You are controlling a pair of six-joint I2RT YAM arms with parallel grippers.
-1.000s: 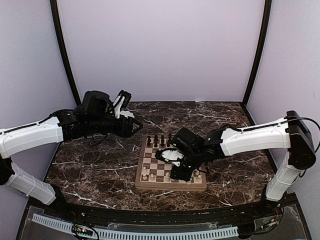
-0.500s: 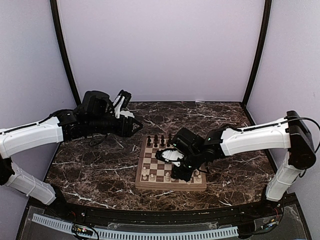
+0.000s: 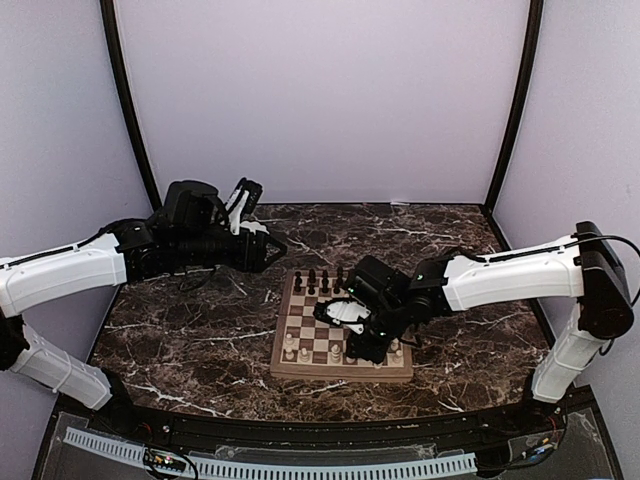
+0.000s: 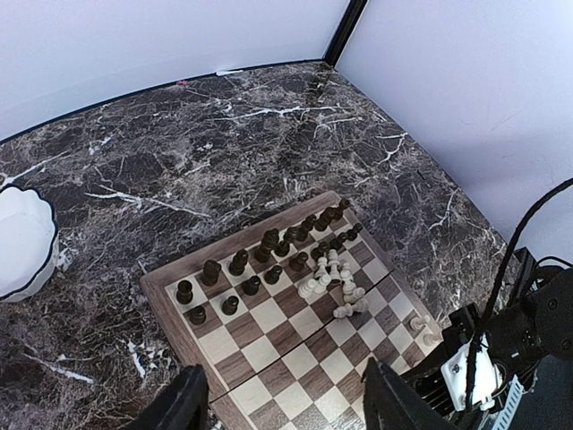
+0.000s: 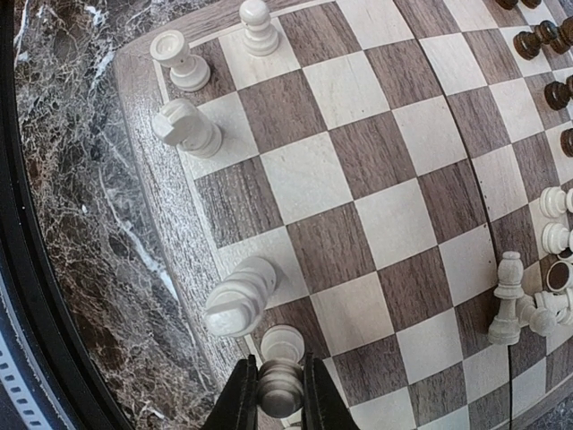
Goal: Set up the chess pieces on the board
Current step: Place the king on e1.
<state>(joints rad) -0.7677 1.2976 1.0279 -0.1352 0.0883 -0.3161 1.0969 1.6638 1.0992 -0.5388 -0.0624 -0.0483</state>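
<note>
Right end effector (image 5: 280, 369) is clenched on a small cream piece (image 5: 280, 391), its two fingers pressed against either side of the round head. That piece sits low over the edge row of the board (image 5: 358, 152), just beside a cream pawn (image 5: 283, 342) and a taller cream figure (image 5: 240, 297). Whether the gripped one touches the wood I cannot tell. Further along the same row stand a knight (image 5: 186, 125) and a rook (image 5: 182, 61). Near the board's middle a cluster of cream pieces (image 4: 333, 285) lies jumbled, some toppled, and the dark pieces (image 4: 260, 258) fill two rows at the far side. The board rests on the dark marble table (image 3: 190, 330). Left end effector (image 4: 286, 403) hangs released and empty, high off to the left of the board. A white scalloped dish (image 4: 22, 242) sits on the table, apart from the board.
</note>
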